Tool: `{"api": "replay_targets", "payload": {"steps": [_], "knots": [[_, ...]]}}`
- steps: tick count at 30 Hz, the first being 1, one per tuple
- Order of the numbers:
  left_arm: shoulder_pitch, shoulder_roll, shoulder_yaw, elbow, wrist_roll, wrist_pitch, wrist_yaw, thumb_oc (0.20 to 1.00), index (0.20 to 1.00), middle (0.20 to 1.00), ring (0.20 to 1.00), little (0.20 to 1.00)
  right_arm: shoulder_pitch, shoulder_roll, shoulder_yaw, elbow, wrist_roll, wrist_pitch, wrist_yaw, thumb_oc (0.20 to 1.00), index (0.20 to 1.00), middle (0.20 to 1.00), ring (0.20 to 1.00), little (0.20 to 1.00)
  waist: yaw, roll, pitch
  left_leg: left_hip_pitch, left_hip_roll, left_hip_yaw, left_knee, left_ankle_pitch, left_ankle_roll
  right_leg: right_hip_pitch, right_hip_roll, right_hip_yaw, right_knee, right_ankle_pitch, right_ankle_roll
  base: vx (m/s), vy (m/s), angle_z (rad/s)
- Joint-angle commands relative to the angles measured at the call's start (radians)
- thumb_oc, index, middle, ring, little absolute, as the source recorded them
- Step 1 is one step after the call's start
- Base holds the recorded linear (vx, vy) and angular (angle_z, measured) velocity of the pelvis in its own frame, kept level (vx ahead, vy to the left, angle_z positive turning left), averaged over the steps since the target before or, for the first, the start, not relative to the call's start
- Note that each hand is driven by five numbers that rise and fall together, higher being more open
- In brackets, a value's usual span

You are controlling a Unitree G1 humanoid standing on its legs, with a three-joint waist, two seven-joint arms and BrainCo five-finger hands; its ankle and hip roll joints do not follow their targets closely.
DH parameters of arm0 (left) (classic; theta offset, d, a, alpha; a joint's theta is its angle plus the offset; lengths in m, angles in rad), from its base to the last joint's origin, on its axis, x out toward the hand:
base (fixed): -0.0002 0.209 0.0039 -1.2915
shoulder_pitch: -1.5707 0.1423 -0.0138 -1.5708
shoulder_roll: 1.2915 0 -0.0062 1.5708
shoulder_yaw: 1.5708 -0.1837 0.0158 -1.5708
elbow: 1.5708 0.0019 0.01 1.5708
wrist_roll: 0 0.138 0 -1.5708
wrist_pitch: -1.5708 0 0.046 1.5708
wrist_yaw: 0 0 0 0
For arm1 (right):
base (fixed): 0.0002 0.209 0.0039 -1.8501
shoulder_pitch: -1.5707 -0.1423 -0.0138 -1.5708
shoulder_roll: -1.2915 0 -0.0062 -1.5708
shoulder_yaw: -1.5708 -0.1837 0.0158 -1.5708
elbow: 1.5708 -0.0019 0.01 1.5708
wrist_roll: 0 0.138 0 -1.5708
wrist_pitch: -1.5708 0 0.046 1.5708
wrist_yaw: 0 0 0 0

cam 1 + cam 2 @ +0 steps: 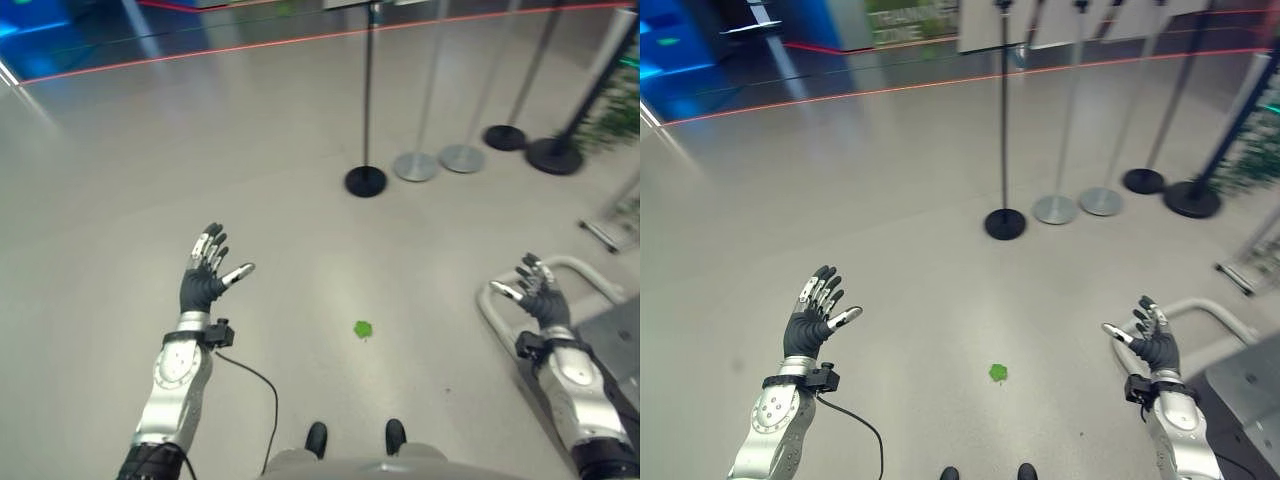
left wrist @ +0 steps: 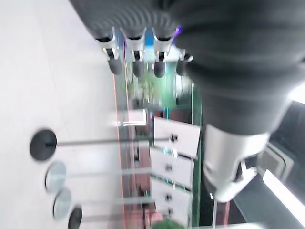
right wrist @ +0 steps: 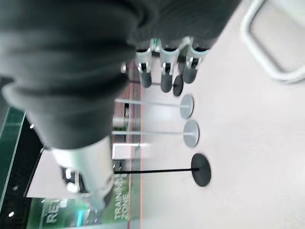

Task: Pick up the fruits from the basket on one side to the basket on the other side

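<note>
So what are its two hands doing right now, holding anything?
Left hand: open, holding nothing.
Right hand: open, holding nothing.

hands: 2, left hand [image 1: 204,282] and right hand [image 1: 541,296], both with fingers spread and empty | barrier posts on round bases: 5, black-based post [image 1: 365,181] nearest | green marks on floor: 1, green mark [image 1: 363,329] | white tube frames: 1, white tube frame [image 1: 585,268] by floor's right edge
</note>
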Motion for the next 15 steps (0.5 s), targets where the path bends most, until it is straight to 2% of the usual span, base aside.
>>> {"api": "replay_targets", "payload": {"steps": [1, 4, 5, 6, 7, 9, 10, 11, 12, 13, 14, 15], "knots": [[-0.028, 0.041, 0.037, -0.076, 0.033, -0.052, -0.001, 1.0, 1.0, 1.0, 1.0, 1.0, -0.104, -0.011, -0.006, -0.052, -0.021, -0.051, 0.014, 1.0, 1.0, 1.0, 1.0, 1.0, 0.013, -0.034, 0.013, -0.022, 0.021, 0.018, 0.028, -0.018, -0.056, 0.032, -0.031, 0.016, -0.045, 0.047, 0.119, -0.04, 0.266, -1.33], [-0.044, 0.055, 0.027, -0.058, 0.043, -0.047, 0.001, 1.0, 1.0, 1.0, 1.0, 1.0, -0.094, 0.012, -0.003, -0.05, -0.031, -0.048, 0.014, 1.0, 1.0, 1.0, 1.0, 1.0, 0.0, -0.049, 0.02, -0.019, 0.011, 0.078, 0.043, -0.051, -0.034, -0.016, -0.031, 0.024, -0.038, 0.071, 0.14, -0.02, 0.22, -1.16], [-0.036, 0.061, 0.024, -0.05, 0.061, -0.039, -0.004, 1.0, 1.0, 1.0, 1.0, 1.0, -0.078, 0.032, -0.01, -0.066, -0.033, -0.048, 0.024, 1.0, 1.0, 1.0, 1.0, 1.0, -0.013, -0.065, 0.031, -0.013, 0.009, 0.13, 0.049, -0.057, -0.025, -0.077, -0.009, -0.027, 0.008, 0.076, 0.146, -0.05, 0.384, -1.13], [-0.022, 0.061, 0.024, -0.048, 0.068, -0.034, -0.006, 1.0, 1.0, 1.0, 1.0, 1.0, -0.067, 0.034, -0.014, -0.068, -0.044, -0.047, 0.024, 1.0, 1.0, 1.0, 1.0, 1.0, -0.004, -0.063, 0.038, -0.006, 0.01, 0.159, 0.057, -0.068, -0.02, -0.103, -0.008, -0.104, 0.064, 0.053, 0.14, -0.07, 0.369, -1.18], [-0.002, 0.056, 0.031, -0.05, 0.066, -0.03, -0.012, 1.0, 1.0, 1.0, 1.0, 1.0, -0.06, 0.037, -0.016, -0.068, -0.048, -0.044, 0.028, 1.0, 1.0, 1.0, 1.0, 1.0, 0.006, -0.056, 0.043, 0.006, 0.01, 0.181, 0.059, -0.076, -0.015, -0.103, -0.031, -0.198, 0.074, 0.035, 0.126, -0.06, 0.263, -2.15], [0.042, 0.051, 0.046, -0.06, 0.073, -0.024, -0.026, 1.0, 1.0, 1.0, 1.0, 1.0, -0.06, 0.049, -0.016, -0.073, -0.049, -0.046, 0.027, 1.0, 1.0, 1.0, 1.0, 1.0, 0.034, -0.045, 0.046, 0.033, 0.022, 0.25, 0.045, -0.08, -0.013, -0.081, -0.115, -0.405, 0.053, 0.029, 0.108, -0.08, 0.121, -1.95], [0.042, 0.051, 0.047, -0.06, 0.073, -0.024, -0.026, 1.0, 1.0, 1.0, 1.0, 1.0, -0.06, 0.05, -0.016, -0.073, -0.049, -0.046, 0.027, 1.0, 1.0, 1.0, 1.0, 1.0, 0.032, -0.047, 0.046, 0.032, 0.02, 0.25, 0.043, -0.076, -0.012, -0.081, -0.117, -0.406, 0.051, 0.033, 0.108, -0.07, 0.029, -1.27], [0.062, 0.054, 0.054, -0.077, 0.074, -0.024, -0.032, 1.0, 1.0, 1.0, 1.0, 1.0, -0.078, 0.057, -0.005, -0.082, -0.06, -0.046, 0.018, 1.0, 1.0, 1.0, 1.0, 1.0, 0.069, -0.028, 0.038, 0.066, 0.051, 0.326, 0.032, -0.105, -0.022, -0.03, -0.2, -0.566, 0.039, 0.053, 0.129, -0.02, 0.019, -1.09], [0.063, 0.054, 0.054, -0.078, 0.073, -0.024, -0.033, 1.0, 1.0, 1.0, 1.0, 1.0, -0.078, 0.057, -0.005, -0.083, -0.061, -0.045, 0.016, 1.0, 1.0, 1.0, 1.0, 1.0, 0.072, -0.025, 0.045, 0.076, 0.053, 0.329, 0.033, -0.111, -0.022, -0.021, -0.197, -0.564, 0.037, 0.054, 0.132, -0.07, 0.053, -1.39], [0.066, 0.051, 0.056, -0.077, 0.072, -0.024, -0.03, 1.0, 1.0, 1.0, 1.0, 1.0, -0.082, 0.064, 0.0, -0.069, -0.063, -0.04, 0.021, 1.0, 1.0, 1.0, 1.0, 1.0, 0.08, -0.021, 0.04, 0.081, 0.051, 0.371, 0.022, -0.103, -0.02, -0.002, -0.242, -0.633, 0.044, 0.092, 0.144, -0.03, 0.058, -1.12], [0.068, 0.051, 0.056, -0.076, 0.071, -0.025, -0.03, 1.0, 1.0, 1.0, 1.0, 1.0, -0.081, 0.064, 0.001, -0.069, -0.064, -0.039, 0.02, 1.0, 1.0, 1.0, 1.0, 1.0, 0.084, -0.018, 0.041, 0.092, 0.051, 0.374, 0.016, -0.108, -0.02, 0.004, -0.24, -0.627, 0.044, 0.092, 0.152, -0.04, 0.109, -1.31], [0.073, 0.049, 0.058, -0.078, 0.083, -0.021, -0.025, 1.0, 1.0, 1.0, 1.0, 1.0, -0.082, 0.063, 0.008, -0.066, -0.073, -0.037, 0.024, 1.0, 1.0, 1.0, 1.0, 1.0, 0.11, -0.015, 0.041, 0.112, 0.044, 0.422, 0.005, -0.113, -0.013, 0.011, -0.277, -0.727, 0.091, 0.117, 0.168, 0.0, 0.076, -1.06]]}}
